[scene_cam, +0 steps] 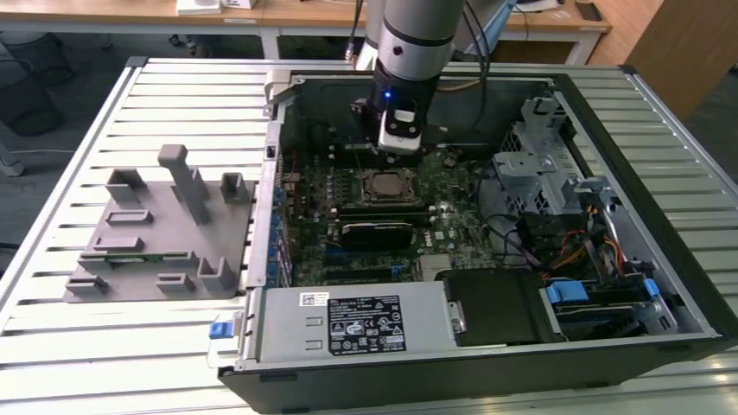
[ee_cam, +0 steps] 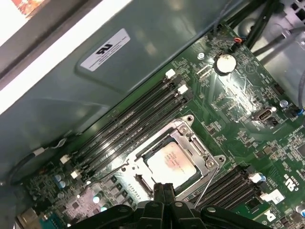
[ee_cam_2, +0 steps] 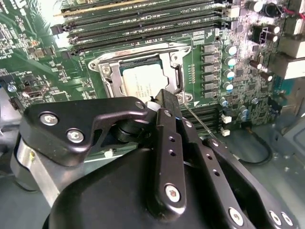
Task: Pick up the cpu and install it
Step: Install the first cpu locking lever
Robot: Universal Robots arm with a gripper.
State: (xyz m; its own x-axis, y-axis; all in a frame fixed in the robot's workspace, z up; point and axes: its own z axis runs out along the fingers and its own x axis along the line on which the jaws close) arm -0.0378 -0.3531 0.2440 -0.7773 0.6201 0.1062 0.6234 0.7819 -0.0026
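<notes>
I have the arm (scene_cam: 410, 39) reaching down into the open case (scene_cam: 485, 216), which lies on its side on the slatted bench (scene_cam: 173, 95) so the board (scene_cam: 455, 225) faces up and the claw can come at it from straight above.

The cpu (ee_cam: 170, 161) is already lying in the socket (ee_cam: 174, 157): in both wrist views its pale metal top sits flat inside the metal frame (ee_cam_2: 112, 71), square to it as far as I can judge. In the second wrist view the cpu (ee_cam_2: 140, 81) shows just past the claw tips. The frame looks folded down over the chip's edges, but a thin wire lever (ee_cam: 206, 183) stands off to one side of the socket, so I would judge the chip is seated but not yet clamped.

The claw (ee_cam: 164, 190) hangs just above the near edge of the socket with its two fingers pressed together and nothing between them; it is clenched and empty. Whether the tips touch the chip or the frame I cannot tell.

On the exterior view's left, well apart from the case, the grey fixture (scene_cam: 155, 233) stands on the bench, its posts and pockets presumably there to hold parts at known spots. Memory slots (ee_cam: 138, 124) run beside the socket.
</notes>
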